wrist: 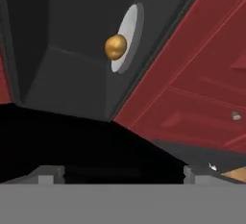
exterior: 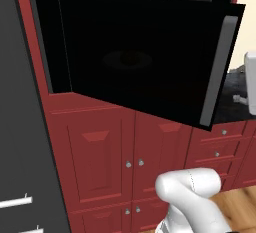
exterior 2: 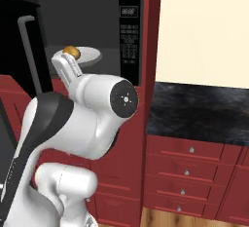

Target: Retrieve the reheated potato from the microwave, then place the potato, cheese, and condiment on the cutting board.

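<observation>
Resting near plate (wrist: 129,31) rim, potato (wrist: 116,47) inside open microwave (exterior 2: 109,21).

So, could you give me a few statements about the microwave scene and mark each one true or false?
1. The microwave door is swung open. True.
2. The potato lies on the floor. False: it sits on the white plate inside the microwave.
3. The gripper is shut on the potato. False: it is open and apart from it.
4. A dark countertop lies right of the microwave. True.
</observation>
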Tool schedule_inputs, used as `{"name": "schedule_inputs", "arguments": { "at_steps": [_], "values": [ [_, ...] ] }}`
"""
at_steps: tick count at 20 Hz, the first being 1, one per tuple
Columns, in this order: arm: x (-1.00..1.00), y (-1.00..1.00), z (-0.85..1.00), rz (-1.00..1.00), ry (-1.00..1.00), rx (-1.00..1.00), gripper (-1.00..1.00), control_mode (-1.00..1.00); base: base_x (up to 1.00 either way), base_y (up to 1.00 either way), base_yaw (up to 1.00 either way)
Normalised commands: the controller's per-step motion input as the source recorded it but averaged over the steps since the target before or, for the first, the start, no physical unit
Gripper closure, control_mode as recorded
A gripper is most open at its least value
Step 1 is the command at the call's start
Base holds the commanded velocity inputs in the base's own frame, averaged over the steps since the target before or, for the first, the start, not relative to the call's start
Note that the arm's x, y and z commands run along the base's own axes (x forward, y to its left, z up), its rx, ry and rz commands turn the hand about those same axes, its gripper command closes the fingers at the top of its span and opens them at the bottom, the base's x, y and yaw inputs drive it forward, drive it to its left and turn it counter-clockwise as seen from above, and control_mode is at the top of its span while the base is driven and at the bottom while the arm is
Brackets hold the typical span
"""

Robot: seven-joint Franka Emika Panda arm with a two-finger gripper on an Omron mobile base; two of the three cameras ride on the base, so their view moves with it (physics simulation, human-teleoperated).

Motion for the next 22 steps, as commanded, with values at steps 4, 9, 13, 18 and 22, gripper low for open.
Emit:
{"name": "schedule_inputs", "arguments": {
  "at_steps": [4, 9, 13, 18, 22],
  "values": [
    [0.61, 0.31, -0.19, 0.08, 0.27, 0.18, -1.00, -1.00, 0.00, 0.00, 0.00],
    [0.40, 0.41, -0.08, 0.06, 0.39, 0.27, -1.00, -1.00, 0.00, 0.00, 0.00],
    [-0.33, 0.46, -0.01, 0.24, 0.22, 0.27, -1.00, -1.00, 0.00, 0.00, 0.00],
    [-0.55, 0.60, -0.02, 0.24, 0.12, 0.18, -1.00, -1.00, 0.00, 0.00, 0.00],
    [-0.50, 0.77, -0.14, 0.19, 0.05, 0.03, -1.00, -1.00, 0.00, 0.00, 0.00]
  ]
}}
